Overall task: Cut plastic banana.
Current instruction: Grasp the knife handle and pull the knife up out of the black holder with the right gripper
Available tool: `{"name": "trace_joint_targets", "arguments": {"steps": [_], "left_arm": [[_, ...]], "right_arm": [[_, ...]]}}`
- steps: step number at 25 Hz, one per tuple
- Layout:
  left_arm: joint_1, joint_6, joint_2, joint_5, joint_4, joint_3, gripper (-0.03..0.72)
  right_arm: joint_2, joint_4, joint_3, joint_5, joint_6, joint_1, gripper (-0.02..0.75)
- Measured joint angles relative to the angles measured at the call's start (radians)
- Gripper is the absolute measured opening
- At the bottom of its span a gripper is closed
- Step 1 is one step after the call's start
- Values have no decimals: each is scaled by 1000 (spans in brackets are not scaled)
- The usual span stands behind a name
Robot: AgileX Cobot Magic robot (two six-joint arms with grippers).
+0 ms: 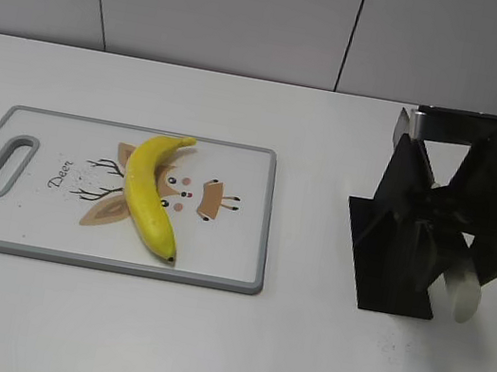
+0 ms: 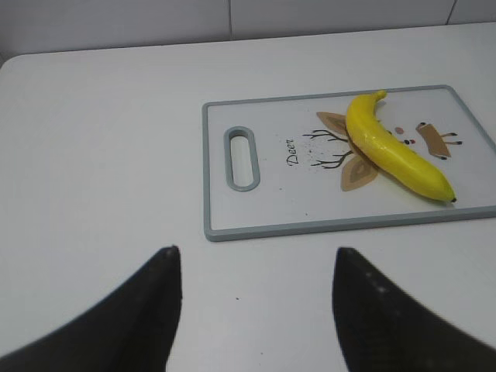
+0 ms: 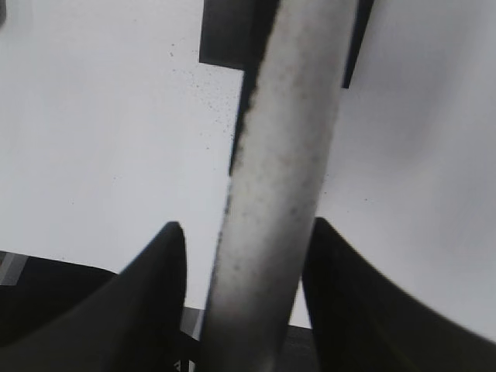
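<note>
Right wrist view: my right gripper point(image 3: 244, 256) is closing around the pale knife handle point(image 3: 275, 186) in the black knife holder point(image 1: 402, 242). Contact unclear; a tilted pull could be tipping that stand. Left gripper point(image 2: 256, 271) is hanging open. Banana point(image 1: 153, 190) is lying on the cutting board point(image 1: 234, 270).

Bright, even light, soft shadows; right wrist close-up blurred and grainy.

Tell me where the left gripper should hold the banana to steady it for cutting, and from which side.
Probably at the stem end of the banana, coming from above with the left gripper. It lies flat on the cutting board, curved, with its middle and dark tip exposed for a blade; pinching across the narrower stem end leaves those free.
</note>
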Motion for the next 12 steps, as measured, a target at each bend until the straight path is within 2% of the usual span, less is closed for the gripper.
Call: {"name": "trace_joint_targets", "arguments": {"steps": [3,12], "left_arm": [[0,0,0,0,0,0,585],[0,1,0,0,0,0,581]], "right_arm": [[1,-2,0,19,21,0,192],[-9,6,-27,64,43,0,189]]}}
